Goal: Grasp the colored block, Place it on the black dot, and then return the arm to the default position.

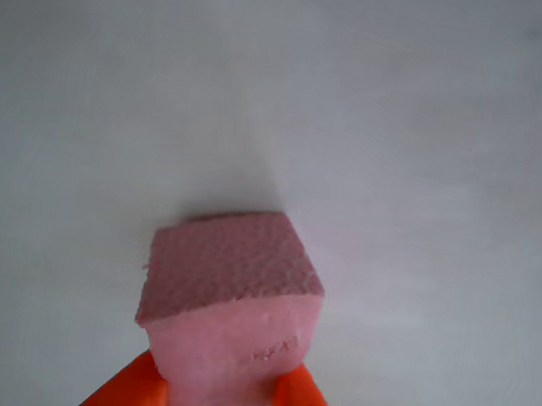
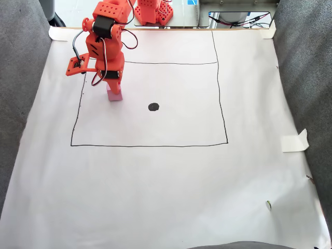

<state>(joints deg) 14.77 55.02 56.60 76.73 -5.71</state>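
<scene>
The colored block (image 1: 232,304) is a pale pink foam cube with a rougher, darker pink face. My gripper (image 1: 220,398) has its two orange fingers pressed against the cube's lower sides, shut on it. In the fixed view the block (image 2: 115,95) pokes out below the orange arm (image 2: 104,44), near the left side of the drawn rectangle. The black dot (image 2: 153,107) lies on the paper to the right of the block, apart from it.
White paper (image 2: 166,181) covers the table, with a thin black rectangle (image 2: 150,145) drawn on it. Grey fabric (image 2: 306,67) flanks both sides. A tape piece (image 2: 294,141) sticks at the right edge. Cables and another orange part (image 2: 153,11) sit at the back.
</scene>
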